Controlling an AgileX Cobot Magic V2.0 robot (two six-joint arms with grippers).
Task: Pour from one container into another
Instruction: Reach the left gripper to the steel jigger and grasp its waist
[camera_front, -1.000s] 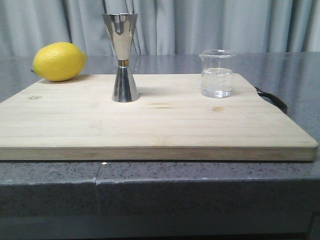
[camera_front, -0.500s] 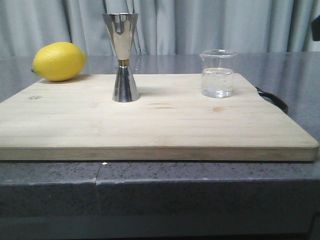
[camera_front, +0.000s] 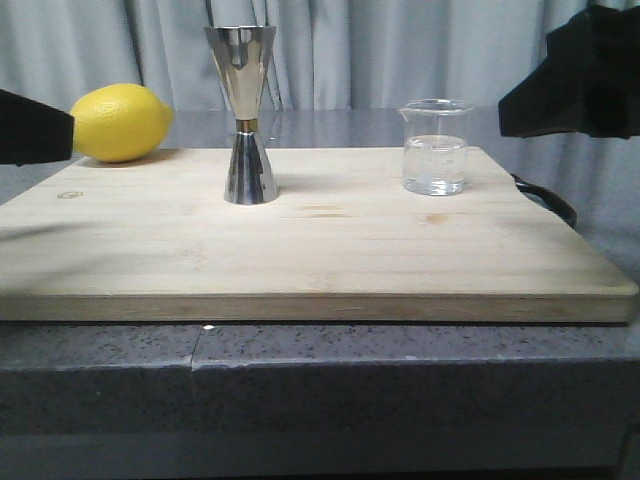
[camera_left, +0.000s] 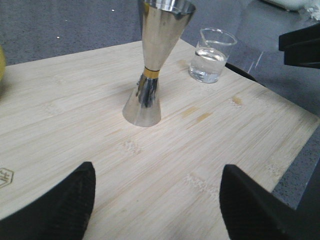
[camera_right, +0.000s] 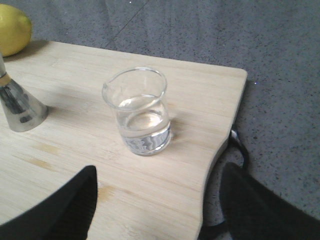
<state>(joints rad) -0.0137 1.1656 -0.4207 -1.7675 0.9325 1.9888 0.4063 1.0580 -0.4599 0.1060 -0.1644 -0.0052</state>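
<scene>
Both arms had just entered the front view, the left one absent half a second earlier. The left gripper (camera_left: 155, 200) and right gripper (camera_right: 157, 200) were spread wide and empty. The glass beaker (camera_front: 435, 147) stood far right on the cutting board (camera_front: 300, 250), the steel jigger (camera_front: 243, 115) left of it; neither had shifted. Reaching seemed underway, pouring not begun.

Jigger (camera_front: 241, 115) left of beaker (camera_front: 435, 147), both on board (camera_front: 300, 250).
</scene>
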